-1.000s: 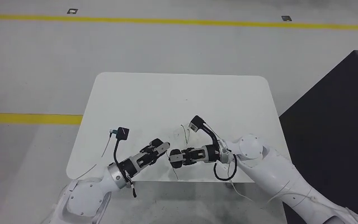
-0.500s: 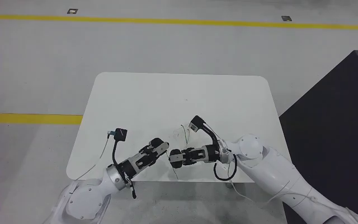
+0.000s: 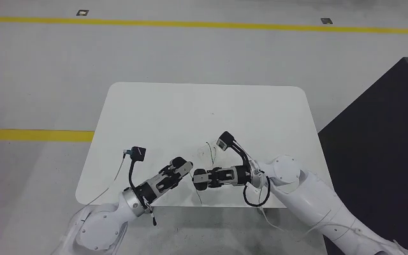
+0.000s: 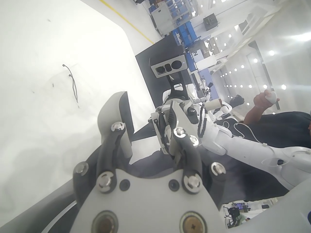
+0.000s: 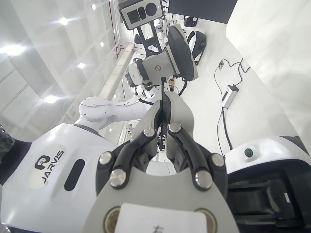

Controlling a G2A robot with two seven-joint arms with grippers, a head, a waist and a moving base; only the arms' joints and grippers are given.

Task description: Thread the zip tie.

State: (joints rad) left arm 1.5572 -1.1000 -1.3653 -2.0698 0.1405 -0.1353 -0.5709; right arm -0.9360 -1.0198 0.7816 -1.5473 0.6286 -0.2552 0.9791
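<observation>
My right gripper is shut on a black zip tie, whose head sticks out past the fingertips. In the top view the right gripper hangs a little in from the table's front edge, and the tie's tail dangles below it. My left gripper faces it from a short way off, open and holding nothing. From the left wrist, the left gripper frames the right gripper's fingers between its spread jaws, without touching them.
Two or three loose thin zip ties lie on the white table just behind the grippers. A dark panel stands to the right of the table. Cables and a power brick lie on the floor below.
The right gripper has stayed about where it was with the zip tie still held. The left arm has hardly moved.
</observation>
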